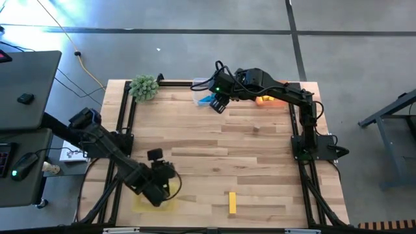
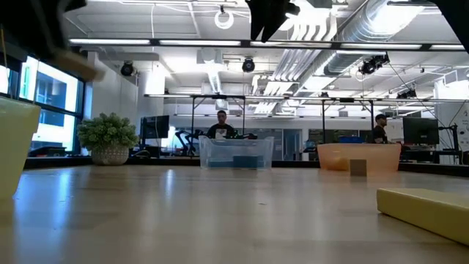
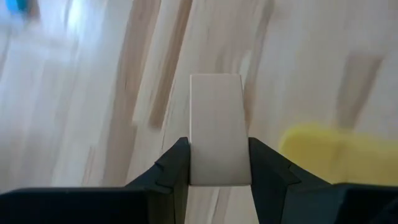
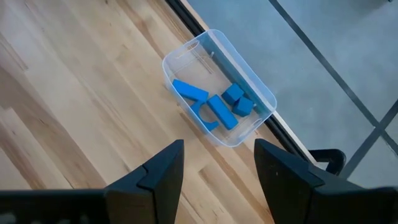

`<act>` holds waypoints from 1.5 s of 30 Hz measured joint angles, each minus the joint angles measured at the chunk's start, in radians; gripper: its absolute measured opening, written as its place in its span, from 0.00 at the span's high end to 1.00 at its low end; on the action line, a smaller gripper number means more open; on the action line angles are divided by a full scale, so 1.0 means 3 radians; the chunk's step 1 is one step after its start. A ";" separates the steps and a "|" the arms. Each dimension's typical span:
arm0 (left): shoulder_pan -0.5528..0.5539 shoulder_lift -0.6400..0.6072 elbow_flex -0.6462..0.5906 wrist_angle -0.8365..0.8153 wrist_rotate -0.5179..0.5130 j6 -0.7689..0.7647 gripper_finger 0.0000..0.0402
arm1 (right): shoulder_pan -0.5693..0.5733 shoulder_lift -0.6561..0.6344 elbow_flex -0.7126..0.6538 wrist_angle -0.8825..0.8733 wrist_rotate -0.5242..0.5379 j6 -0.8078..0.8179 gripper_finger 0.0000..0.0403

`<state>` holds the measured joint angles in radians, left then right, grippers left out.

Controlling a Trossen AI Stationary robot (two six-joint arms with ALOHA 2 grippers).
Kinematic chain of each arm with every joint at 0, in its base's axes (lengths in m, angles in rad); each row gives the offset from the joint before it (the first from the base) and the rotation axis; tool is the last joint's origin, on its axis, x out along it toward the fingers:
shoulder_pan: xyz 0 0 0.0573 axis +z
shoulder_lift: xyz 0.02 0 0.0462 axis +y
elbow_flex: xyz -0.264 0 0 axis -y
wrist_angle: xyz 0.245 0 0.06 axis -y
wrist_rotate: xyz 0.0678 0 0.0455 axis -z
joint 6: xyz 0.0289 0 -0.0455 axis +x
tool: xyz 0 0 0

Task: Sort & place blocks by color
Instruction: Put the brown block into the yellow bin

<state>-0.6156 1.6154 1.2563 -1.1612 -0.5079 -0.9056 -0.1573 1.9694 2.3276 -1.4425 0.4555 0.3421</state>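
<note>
Left gripper [image 3: 219, 163] clenches a plain wood block [image 3: 216, 127] above the table's near-left, beside the yellow tray [image 3: 339, 155]. Carry level; release only over the matching tray. Right gripper [image 4: 217, 163] hovers released above the clear tray [image 4: 261, 93] holding blue blocks [image 4: 214, 107].

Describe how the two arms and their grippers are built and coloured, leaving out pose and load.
Both arms are dark, nearly black, jointed links on black frame posts. The right arm shows a small green light and looped black cables near its wrist. The left arm has a boxy black wrist block. The left gripper and right gripper each have two matte black fingers with angular, stepped inner faces.
</note>
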 joint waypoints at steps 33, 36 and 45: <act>-0.1308 -0.0223 -0.0609 0.0807 0.0409 -0.0985 0.71 | 0.0000 0.0000 0.0000 0.0006 -0.0010 0.0167 0.55; -0.1279 -0.0218 -0.0608 0.0950 0.0409 -0.0726 0.71 | 0.0000 0.0000 0.0000 0.0006 -0.0096 0.0168 0.55; -0.1069 -0.0186 -0.0606 0.1056 0.0503 -0.0243 0.70 | 0.0004 0.0000 0.0000 -0.0009 -0.0656 0.0170 0.55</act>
<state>-0.9363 1.5597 1.0744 -0.8444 -0.3570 -0.9787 -0.1562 1.9694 2.3276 -1.4452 0.2587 0.3932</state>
